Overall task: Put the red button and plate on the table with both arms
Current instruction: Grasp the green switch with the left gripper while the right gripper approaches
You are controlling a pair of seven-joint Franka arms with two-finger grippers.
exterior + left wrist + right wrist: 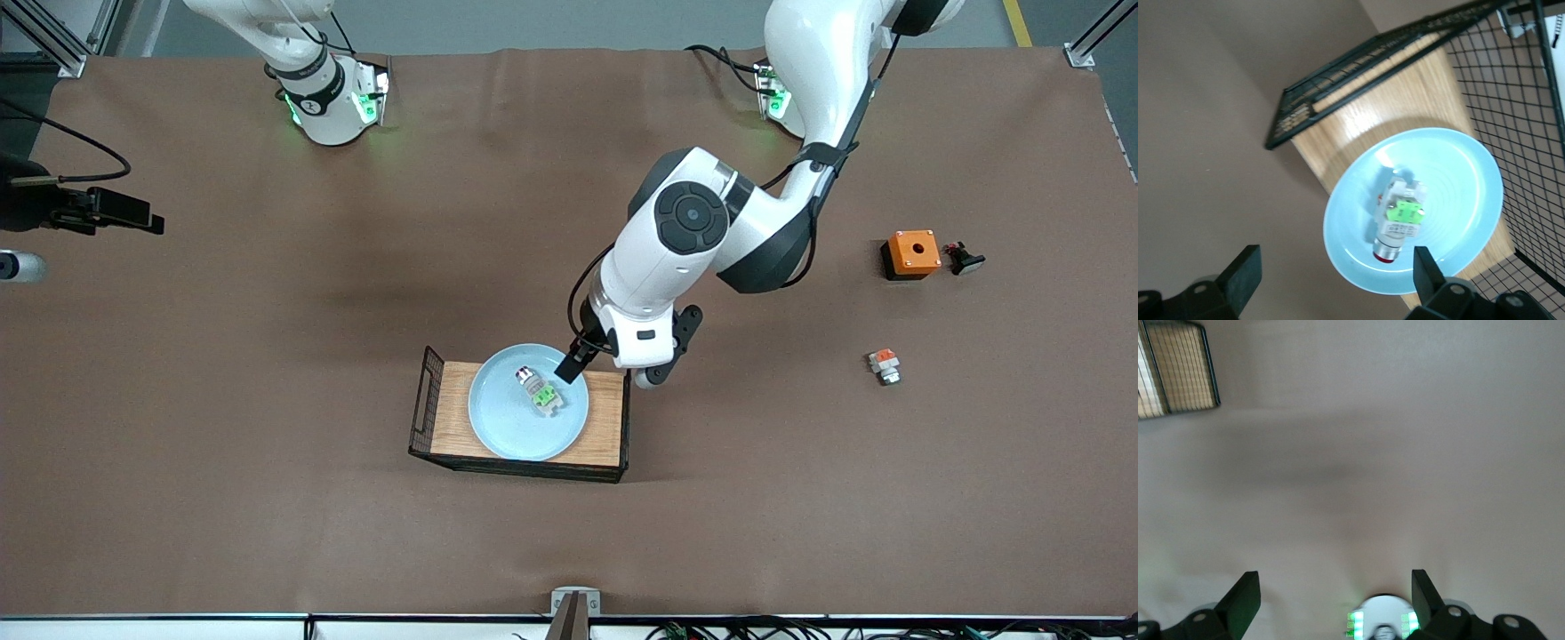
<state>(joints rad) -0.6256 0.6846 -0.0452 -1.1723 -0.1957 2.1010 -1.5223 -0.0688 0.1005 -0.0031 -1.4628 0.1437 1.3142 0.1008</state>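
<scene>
The table (267,373) spreads brown under both my arms. My left arm (702,240) reaches out from its base over the tray (605,418), which sits toward the middle, nearer the front camera. The plate (507,427) lies on that tray, and the button (540,391) lies on its side in the plate, green middle up. My left gripper (1331,280) hangs over the plate's rim, fingers spread wide, holding nothing. My right gripper (1331,597) waits above bare table near its own base, fingers also wide. Toward the left arm's end sit an orange box (913,252) and a small orange-topped block (884,365).
</scene>
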